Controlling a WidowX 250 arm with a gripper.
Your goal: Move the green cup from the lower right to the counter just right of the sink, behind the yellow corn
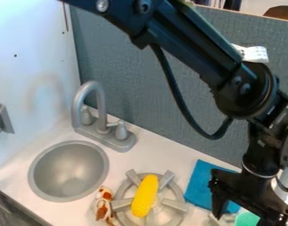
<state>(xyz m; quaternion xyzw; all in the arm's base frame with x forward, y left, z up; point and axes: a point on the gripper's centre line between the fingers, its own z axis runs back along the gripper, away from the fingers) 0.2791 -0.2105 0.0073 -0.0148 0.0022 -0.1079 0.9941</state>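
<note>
Blk robot arm [187,42] enters at top L of the cam view, slants down to the R edge, bends at a big round joint [245,90], then drops approx. vert. to the wrist [258,161]. Blk cable [180,99] loops below the upper seg. Gripper [244,215] hangs low R, pointing down, fingers [219,198] spread w/ a gap btwn.

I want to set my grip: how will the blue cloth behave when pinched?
The blue cloth will probably sag and fold, since it looks like thin fabric. Lying flat on the smooth-looking counter, it may slide if pushed.
</note>
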